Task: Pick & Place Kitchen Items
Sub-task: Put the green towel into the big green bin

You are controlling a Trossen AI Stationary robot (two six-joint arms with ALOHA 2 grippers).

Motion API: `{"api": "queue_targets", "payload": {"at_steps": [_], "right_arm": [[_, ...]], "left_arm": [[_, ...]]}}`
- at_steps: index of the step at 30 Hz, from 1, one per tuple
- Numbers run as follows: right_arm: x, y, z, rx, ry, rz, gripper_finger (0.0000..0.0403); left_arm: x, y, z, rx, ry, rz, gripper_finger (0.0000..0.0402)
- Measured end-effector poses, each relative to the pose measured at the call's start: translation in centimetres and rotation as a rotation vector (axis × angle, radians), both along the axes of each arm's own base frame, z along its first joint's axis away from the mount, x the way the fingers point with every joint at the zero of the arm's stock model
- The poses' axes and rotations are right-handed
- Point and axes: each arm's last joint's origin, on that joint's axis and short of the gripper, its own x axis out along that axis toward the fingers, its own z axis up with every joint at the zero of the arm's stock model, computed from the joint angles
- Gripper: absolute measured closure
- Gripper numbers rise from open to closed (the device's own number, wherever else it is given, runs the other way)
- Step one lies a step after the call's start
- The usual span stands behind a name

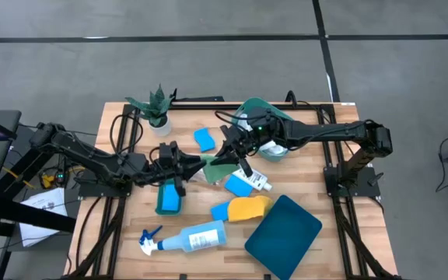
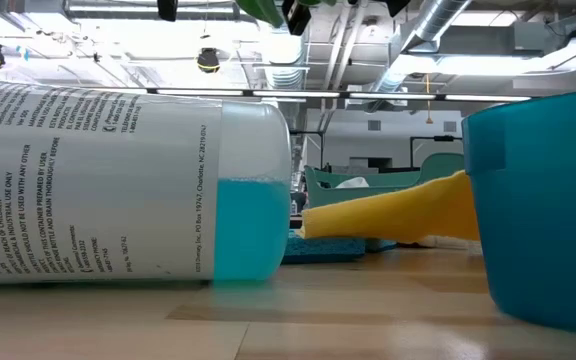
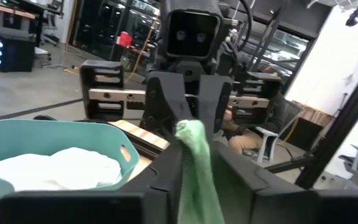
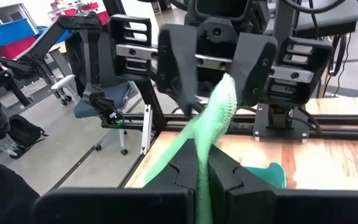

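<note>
A green cloth is held in the air over the table's middle, between my two grippers, which face each other. My left gripper comes from the table's left and is opening around one end of the cloth. My right gripper comes from the right and is shut on the other end. In the low view only a green scrap of the cloth shows at the top edge. My left gripper is letting go of a bunched end of the green cloth between its two fingers, coming about level from the table's left. The cloth is clear of the table and runs on to my right gripper. My right gripper pinches a narrow gathered end of the cloth between its two fingers, coming about level from the table's right. The cloth runs as a thin strip to my left gripper, and a loose part hangs below.
A pale teal basket with a white cloth stands at the far middle, beside a potted plant. Blue sponges, a small white bottle, a yellow cloth, a spray bottle and a dark teal tub lie around.
</note>
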Motion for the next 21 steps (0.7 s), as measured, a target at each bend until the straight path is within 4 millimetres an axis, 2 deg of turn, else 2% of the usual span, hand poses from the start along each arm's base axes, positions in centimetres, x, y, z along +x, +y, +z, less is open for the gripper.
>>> {"api": "queue_targets", "payload": {"at_steps": [7,11,16,21], "right_arm": [[0.0,-0.1,-0.1,-0.001,0.009,-0.012,0.0402],[0.0,-0.4,-0.1,-0.005,0.008,-0.036,0.0402],[-0.4,-2.0,0.1,-0.003,0.011,-0.077,0.0403],[-2.1,-3.7,1.3,-0.025,0.004,-0.129,0.0403]], "left_arm": [[-0.2,-0.9,-0.8,-0.006,0.071,-0.045,0.0226],[-0.5,-1.8,-1.7,-0.051,0.145,-0.119,0.0197],[-0.6,-2.2,-2.0,-0.082,0.168,-0.152,0.0198],[-0.6,-2.3,-2.0,-0.082,0.168,-0.153,0.0220]]}}
